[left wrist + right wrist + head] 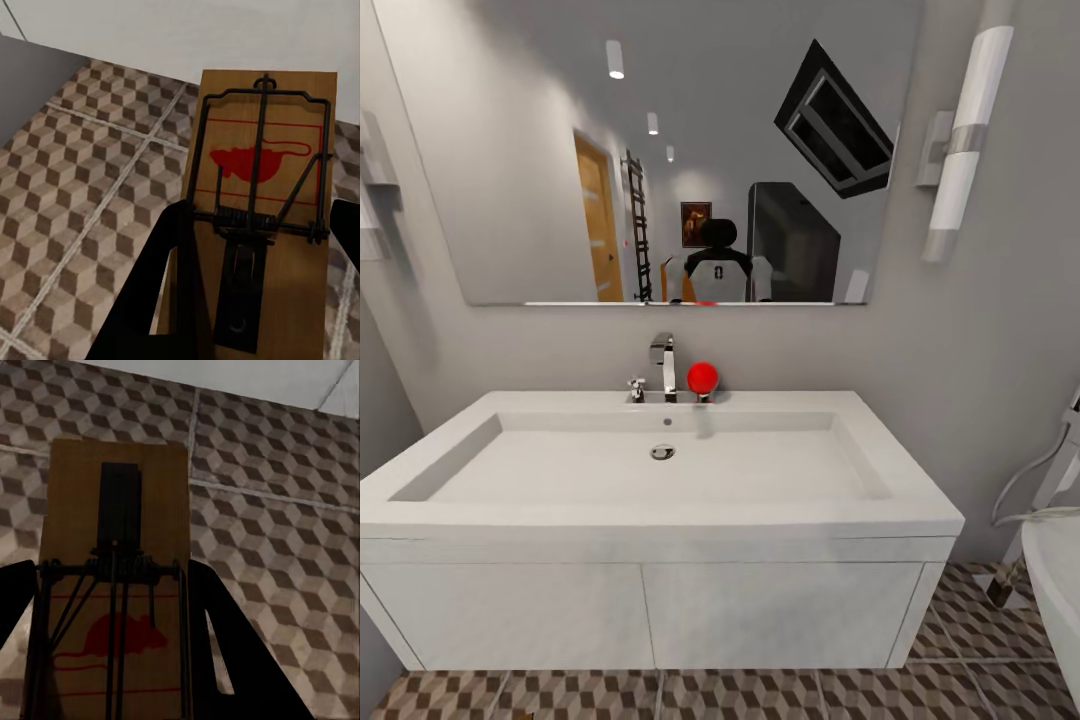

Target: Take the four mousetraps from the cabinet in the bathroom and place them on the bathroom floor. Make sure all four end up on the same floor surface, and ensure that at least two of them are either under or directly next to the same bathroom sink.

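Two mousetraps are up, one clamped in the left end effector (255, 289), mousetrap (259, 187), one in the right end effector (112, 641), its mousetrap (112, 547). Letting go this high over the bathroom floor (277, 532) could bounce a trap away from the sink (660, 470).

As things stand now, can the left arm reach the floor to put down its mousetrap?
Probably yes. The left tool holds a mousetrap over bare bathroom floor, with nothing seen between trap and tiles. How far down the floor lies cannot be told.
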Controlling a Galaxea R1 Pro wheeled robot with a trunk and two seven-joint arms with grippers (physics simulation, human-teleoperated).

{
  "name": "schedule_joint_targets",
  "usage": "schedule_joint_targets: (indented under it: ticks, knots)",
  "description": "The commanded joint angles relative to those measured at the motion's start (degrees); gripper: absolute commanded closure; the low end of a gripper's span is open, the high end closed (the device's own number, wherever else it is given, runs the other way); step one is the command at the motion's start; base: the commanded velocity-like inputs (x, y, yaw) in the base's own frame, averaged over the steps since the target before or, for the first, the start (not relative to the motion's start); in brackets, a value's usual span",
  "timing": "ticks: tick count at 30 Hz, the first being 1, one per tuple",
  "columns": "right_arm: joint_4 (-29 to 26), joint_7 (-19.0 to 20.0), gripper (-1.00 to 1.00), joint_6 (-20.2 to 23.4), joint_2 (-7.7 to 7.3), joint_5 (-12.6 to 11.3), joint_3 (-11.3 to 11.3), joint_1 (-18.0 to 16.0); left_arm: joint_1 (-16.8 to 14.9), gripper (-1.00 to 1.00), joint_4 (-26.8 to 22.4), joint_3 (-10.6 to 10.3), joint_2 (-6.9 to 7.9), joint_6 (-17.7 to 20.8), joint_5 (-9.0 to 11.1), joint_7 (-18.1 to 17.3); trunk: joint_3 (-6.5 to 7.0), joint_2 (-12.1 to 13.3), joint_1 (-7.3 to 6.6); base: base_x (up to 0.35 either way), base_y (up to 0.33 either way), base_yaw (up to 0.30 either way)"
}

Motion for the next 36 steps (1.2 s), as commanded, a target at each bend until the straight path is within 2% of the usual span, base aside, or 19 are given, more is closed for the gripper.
schedule_joint_targets:
  ticks: [1,3,4,7,11,20,24,36]
  knots:
    - [0.23,-0.38,1.00,0.10,-0.12,-0.65,-0.81,-0.10,-0.06,1.00,0.11,-0.48,-0.02,-0.12,-0.23,0.53,-0.06,-0.03,-0.01,0.000,0.000,0.000]
    - [-0.71,-0.25,1.00,2.39,-0.36,-4.62,-1.99,-0.21,-0.06,1.00,0.11,-0.48,-0.02,-0.12,-0.23,0.53,-0.06,-0.03,-0.01,0.000,0.000,0.000]
    - [-1.86,-0.03,1.00,4.10,-0.43,-5.79,-2.20,-0.27,-0.06,1.00,0.11,-0.48,-0.02,-0.12,-0.23,0.53,-0.06,-0.03,-0.01,0.000,0.000,0.000]
    - [-4.95,0.49,1.00,10.08,-0.51,-7.12,-2.34,-0.34,-0.06,1.00,0.11,-0.48,-0.02,-0.12,-0.23,0.53,-0.06,-0.03,-0.01,0.000,0.000,0.000]
    - [-6.13,0.79,1.00,12.23,-0.47,-7.35,-1.98,-0.33,-0.06,1.00,0.11,-0.40,-0.02,-0.12,-0.23,0.56,-0.06,-0.03,-0.01,0.000,0.000,0.000]
    - [-6.35,0.76,1.00,8.90,-0.47,-7.12,-1.89,-0.30,-0.06,1.00,0.11,-0.42,-0.02,-0.12,-0.23,0.61,-0.06,-0.03,-0.01,0.000,0.000,0.000]
    - [-6.35,0.73,1.00,8.84,-0.47,-5.83,-1.91,-0.31,-0.06,1.00,0.11,-0.41,-0.02,-0.12,-0.23,0.61,-0.06,-0.03,-0.01,0.000,0.000,0.000]
    - [-6.35,0.71,1.00,8.84,-0.47,-5.37,-1.88,-0.31,-0.06,1.00,0.11,-0.35,-0.02,-0.12,-0.23,0.70,-2.21,-4.84,2.63,0.000,0.000,0.000]
